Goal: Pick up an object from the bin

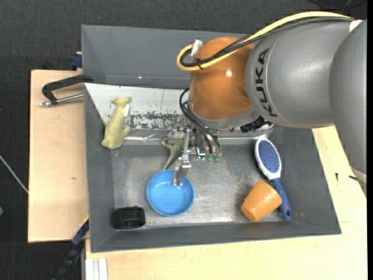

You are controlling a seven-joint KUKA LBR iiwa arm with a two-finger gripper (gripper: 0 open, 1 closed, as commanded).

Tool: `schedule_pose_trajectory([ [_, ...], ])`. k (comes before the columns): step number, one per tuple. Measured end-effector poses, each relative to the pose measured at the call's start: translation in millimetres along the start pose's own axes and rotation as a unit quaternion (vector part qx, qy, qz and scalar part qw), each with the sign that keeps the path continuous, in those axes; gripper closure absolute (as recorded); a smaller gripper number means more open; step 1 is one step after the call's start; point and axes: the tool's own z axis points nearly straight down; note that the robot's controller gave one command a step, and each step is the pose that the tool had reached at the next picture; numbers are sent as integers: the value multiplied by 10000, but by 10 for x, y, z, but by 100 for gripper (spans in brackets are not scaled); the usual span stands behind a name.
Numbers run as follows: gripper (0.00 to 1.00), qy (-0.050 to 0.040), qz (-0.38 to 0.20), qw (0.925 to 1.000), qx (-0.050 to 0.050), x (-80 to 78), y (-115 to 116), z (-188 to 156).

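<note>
My gripper (180,177) hangs below the orange wrist cover, near the middle of the bin. Its lower end comes down at the back rim of a round blue bowl (168,199) that lies on the bin floor, front centre. Whether it touches the rim is not clear. A small olive-green toy figure (172,147) lies just behind and left of the gripper, partly hidden by it.
A pale yellow-green toy animal (116,130) leans in the back left corner. A black round cap (128,217) lies at the front left. On the right lie an orange cup (260,201) on its side and a blue-and-white brush (270,161). The arm covers the back right.
</note>
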Motion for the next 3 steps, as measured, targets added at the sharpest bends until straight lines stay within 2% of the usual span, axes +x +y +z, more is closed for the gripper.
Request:
schedule_pose_trajectory([
  [1,0,-76,-427,9991,-12,15,-15,935],
  [2,100,-117,-413,9991,-25,-15,-9,882],
  [3,100,-117,-258,9996,-13,-104,-171,-567],
])
